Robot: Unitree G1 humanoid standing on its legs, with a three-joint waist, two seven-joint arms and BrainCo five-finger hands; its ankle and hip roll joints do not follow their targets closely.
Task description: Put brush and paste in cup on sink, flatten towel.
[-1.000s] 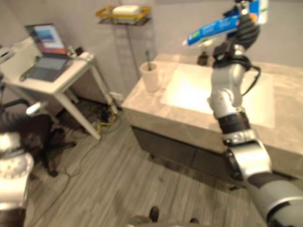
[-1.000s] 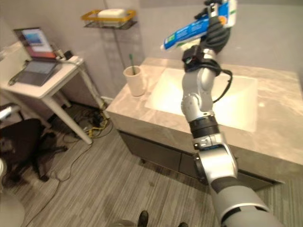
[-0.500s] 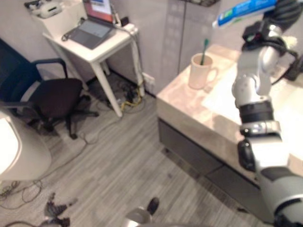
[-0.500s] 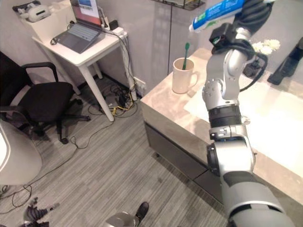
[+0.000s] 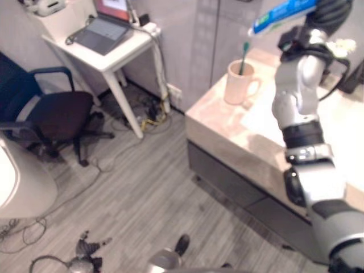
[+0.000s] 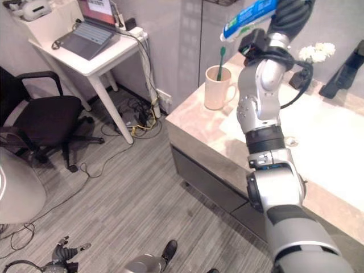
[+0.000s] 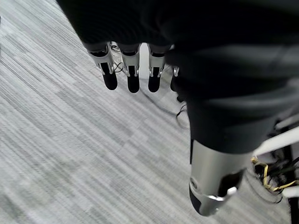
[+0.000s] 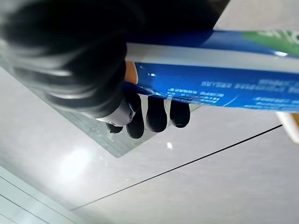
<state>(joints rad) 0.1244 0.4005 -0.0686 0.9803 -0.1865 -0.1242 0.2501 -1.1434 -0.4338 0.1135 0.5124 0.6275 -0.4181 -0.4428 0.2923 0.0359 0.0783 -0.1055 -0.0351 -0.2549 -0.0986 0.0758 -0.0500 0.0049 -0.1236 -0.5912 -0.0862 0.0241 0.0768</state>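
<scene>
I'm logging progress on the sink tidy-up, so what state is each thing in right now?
Toothpaste: held up above the counter, not yet in the cup.
Toothbrush: standing in the cup.
Cup: upright on the counter.
Right hand: shut on the toothpaste.
Left hand: open, holding nothing, over the floor.
Laptop: lid open.
</scene>
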